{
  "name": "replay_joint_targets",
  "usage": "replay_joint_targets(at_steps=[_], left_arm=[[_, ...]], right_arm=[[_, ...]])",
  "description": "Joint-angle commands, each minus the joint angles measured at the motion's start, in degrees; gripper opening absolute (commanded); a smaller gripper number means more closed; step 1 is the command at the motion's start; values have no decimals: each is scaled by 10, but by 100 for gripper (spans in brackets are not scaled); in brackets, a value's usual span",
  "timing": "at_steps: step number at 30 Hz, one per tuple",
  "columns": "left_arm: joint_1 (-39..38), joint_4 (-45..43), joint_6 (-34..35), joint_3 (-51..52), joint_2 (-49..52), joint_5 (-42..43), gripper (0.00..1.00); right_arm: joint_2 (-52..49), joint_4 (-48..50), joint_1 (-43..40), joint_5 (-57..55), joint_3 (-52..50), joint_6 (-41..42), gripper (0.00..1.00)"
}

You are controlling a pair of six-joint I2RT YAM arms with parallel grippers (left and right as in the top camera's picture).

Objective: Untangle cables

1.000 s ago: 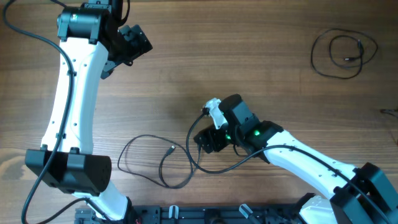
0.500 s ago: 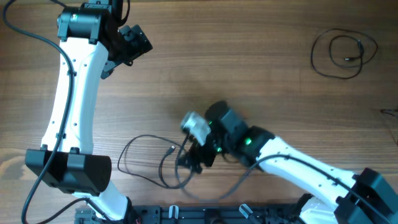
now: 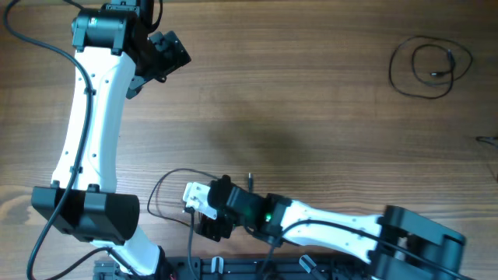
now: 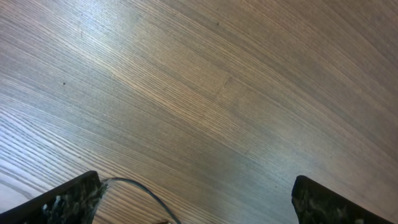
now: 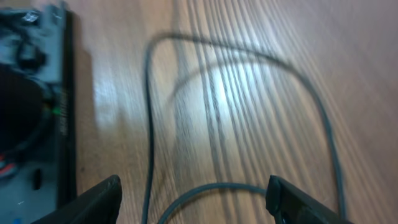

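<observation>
Curving thin black cable (image 5: 147,124) on streaky, finely grained wooden table (image 3: 311,101)

The overhead camera looks straight down from high above the table (image 3: 311,93), far enough off to take in both my arms and the whole wooden top. The camera on my left wrist faces down, high over bare wood grain at the far left of the table, with my left fingers (image 4: 62,200) in its lower corners; the overhead view covers that patch too. My right wrist camera sits low and very close, blurred, with the black base rail (image 5: 62,93) at its left, and shares the cable loop (image 5: 149,112) with the overhead view.
</observation>
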State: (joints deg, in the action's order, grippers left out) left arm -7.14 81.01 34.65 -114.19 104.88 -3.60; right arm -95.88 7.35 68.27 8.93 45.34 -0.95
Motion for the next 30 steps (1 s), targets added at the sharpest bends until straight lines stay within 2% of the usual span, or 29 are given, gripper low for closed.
replay_joint_targets(at_steps=[1, 5, 7, 10, 17, 22, 24, 26, 27, 28, 30], left_arm=[[-1, 1, 5, -2, -8, -6, 100], [-1, 1, 5, -2, -8, -6, 100], [-1, 1, 5, -2, -8, -6, 100], [-1, 1, 5, -2, -8, -6, 100], [-1, 1, 5, -2, -8, -6, 100], [-1, 1, 5, -2, -8, -6, 100], [-1, 1, 5, -2, -8, -6, 100], [-1, 1, 5, -2, -8, -6, 100], [-1, 1, 5, -2, -8, -6, 100], [-1, 1, 5, -2, -8, -6, 100], [-2, 1, 5, -2, -8, -6, 100]], right_arm=[[-66, -38, 27, -27, 60, 34, 80], [-97, -102, 83, -89, 115, 41, 80], [-110, -135, 102, -178, 133, 110, 79], [-110, -143, 97, -211, 133, 165, 80], [-124, -150, 76, -194, 134, 236, 68], [-153, -164, 71, -129, 151, 236, 64], [-178, -201, 74, -129, 183, 238, 62], [-209, -246, 63, -124, 224, 252, 48], [-221, -259, 57, -115, 238, 252, 31], [-231, -271, 50, -106, 250, 256, 25], [-243, -284, 26, -87, 264, 278, 18]])
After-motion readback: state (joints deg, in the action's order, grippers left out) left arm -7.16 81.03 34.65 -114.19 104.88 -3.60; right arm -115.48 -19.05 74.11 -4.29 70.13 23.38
